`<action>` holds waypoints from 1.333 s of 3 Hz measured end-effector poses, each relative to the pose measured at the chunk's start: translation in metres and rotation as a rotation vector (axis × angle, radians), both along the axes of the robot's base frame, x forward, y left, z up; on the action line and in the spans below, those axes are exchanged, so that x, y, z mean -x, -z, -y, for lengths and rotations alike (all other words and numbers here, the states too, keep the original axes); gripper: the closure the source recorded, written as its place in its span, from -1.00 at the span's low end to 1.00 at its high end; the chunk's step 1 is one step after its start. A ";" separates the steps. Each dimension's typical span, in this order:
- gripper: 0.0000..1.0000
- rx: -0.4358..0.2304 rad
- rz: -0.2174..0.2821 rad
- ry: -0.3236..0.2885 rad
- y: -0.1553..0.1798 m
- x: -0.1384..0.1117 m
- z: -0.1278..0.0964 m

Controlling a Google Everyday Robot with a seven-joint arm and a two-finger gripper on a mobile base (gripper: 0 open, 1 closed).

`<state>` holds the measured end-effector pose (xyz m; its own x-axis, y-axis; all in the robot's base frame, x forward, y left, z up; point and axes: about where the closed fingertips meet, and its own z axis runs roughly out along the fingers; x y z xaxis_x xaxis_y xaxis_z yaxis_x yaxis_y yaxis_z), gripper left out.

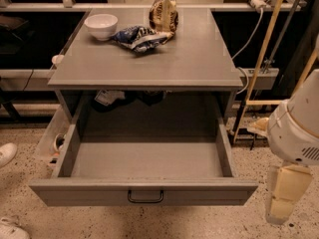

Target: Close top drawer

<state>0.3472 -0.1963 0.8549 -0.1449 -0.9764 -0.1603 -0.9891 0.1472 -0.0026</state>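
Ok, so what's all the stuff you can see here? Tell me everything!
top drawer: one, grey, pulled wide open at the front of the cabinet
handle: one, black, middle of the drawer's front
cabinet top: one, grey, above the drawer
bowl: one, white, back left of the cabinet top
crumpled bag: one, blue and white, right of the bowl
snack bag: one, brown and yellow, at the back, behind the crumpled bag
shoes: two, white, on the floor at the left edge
robot arm: one, white, at the right edge
gripper: one, cream, low on the right, beside the drawer's front corner, not touching it
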 end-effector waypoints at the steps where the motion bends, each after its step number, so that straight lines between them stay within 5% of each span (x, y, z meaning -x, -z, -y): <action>1: -1.00 0.000 0.001 0.000 0.000 0.000 0.000; 3: -1.00 0.029 0.055 -0.021 0.007 0.045 -0.022; 4: -1.00 0.101 0.009 -0.066 0.049 0.083 -0.048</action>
<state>0.2643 -0.1488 0.8058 -0.0788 -0.9949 -0.0622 -0.9965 0.0804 -0.0234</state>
